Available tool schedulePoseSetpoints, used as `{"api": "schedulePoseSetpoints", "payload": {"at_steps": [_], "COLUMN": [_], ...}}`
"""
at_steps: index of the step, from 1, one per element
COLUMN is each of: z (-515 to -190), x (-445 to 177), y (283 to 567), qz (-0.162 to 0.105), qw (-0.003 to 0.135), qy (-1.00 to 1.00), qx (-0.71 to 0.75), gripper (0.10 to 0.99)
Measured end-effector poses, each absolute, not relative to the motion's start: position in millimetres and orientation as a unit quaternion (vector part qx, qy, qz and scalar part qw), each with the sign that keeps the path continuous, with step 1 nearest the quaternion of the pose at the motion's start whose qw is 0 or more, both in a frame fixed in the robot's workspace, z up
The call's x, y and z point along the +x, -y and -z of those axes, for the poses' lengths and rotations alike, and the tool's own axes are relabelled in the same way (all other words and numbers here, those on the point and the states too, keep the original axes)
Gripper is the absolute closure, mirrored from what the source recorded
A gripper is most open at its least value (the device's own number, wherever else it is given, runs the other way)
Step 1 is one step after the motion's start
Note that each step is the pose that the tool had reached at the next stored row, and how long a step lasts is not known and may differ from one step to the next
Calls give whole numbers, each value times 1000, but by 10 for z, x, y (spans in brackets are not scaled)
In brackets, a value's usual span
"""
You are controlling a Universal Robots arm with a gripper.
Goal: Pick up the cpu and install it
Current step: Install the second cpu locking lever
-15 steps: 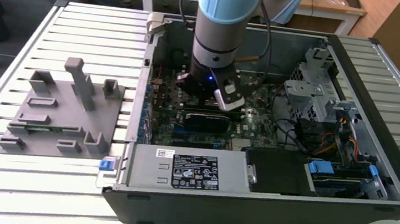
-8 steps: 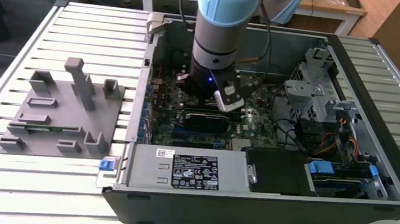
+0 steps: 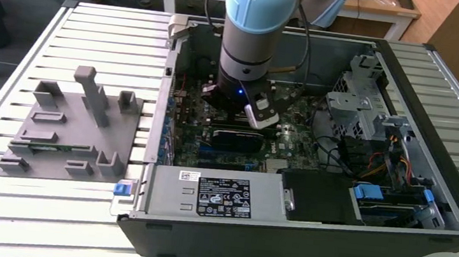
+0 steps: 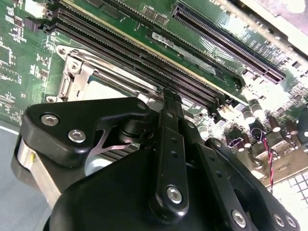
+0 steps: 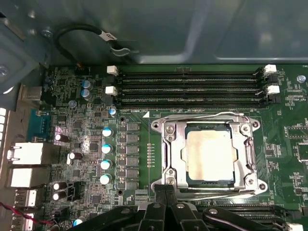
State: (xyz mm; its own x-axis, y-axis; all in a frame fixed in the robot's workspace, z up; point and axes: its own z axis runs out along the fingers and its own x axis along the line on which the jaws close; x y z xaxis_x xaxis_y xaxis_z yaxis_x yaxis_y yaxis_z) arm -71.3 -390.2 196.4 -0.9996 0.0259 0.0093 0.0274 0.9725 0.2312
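The small flat square silver-topped cpu was seen seated in the metal-framed motherboard socket, just beyond the black tool, whose closed fingertips gripped nothing.

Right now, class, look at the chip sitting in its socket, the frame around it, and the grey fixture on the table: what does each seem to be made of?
The cpu: a pale, matte metal top, dully reflecting light. The socket frame: shiny bare steel by its bright glints and screw heads. The grey fixture: likely plastic, uniformly dull grey with no shine.
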Motion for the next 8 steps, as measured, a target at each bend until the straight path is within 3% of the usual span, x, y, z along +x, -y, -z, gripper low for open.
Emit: {"api": "schedulePoseSetpoints", "payload": {"at_steps": [8], "z": [-1942], "x": [-727], "y": [3902], "qz": [122], "qw": [3], "qy": [992], "qx": [-13], "gripper": [980]}}
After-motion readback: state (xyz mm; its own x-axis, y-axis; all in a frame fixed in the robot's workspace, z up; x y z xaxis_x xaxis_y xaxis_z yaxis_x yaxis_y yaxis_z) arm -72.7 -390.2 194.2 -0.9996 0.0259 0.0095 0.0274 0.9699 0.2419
